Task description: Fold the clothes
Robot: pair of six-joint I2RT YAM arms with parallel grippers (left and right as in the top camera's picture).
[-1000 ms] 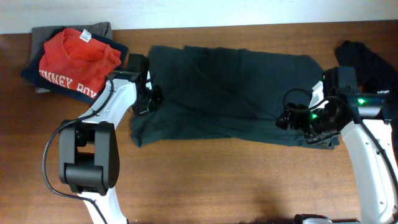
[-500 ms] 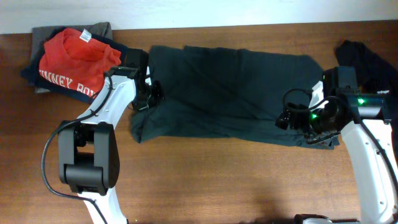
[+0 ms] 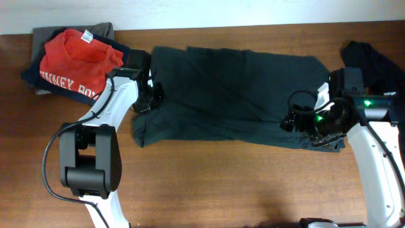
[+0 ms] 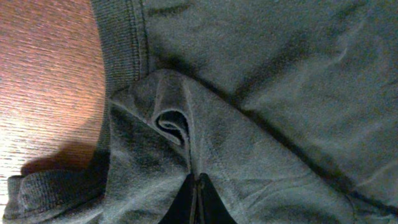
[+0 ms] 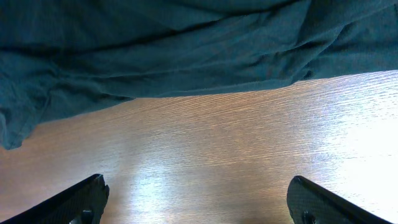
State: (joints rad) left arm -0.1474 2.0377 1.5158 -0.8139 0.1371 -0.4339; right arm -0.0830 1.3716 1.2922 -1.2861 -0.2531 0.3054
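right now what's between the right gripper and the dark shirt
Only bare table separates the right gripper from the dark shirt; the right wrist view shows it.

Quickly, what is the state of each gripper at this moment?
Left gripper: closed on a fold of the dark shirt.
Right gripper: open, holding nothing, above the table.

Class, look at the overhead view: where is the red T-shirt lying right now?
Overhead, the red T-shirt lies on top of a folded pile at the table's far left corner, just left of the spread dark shirt.
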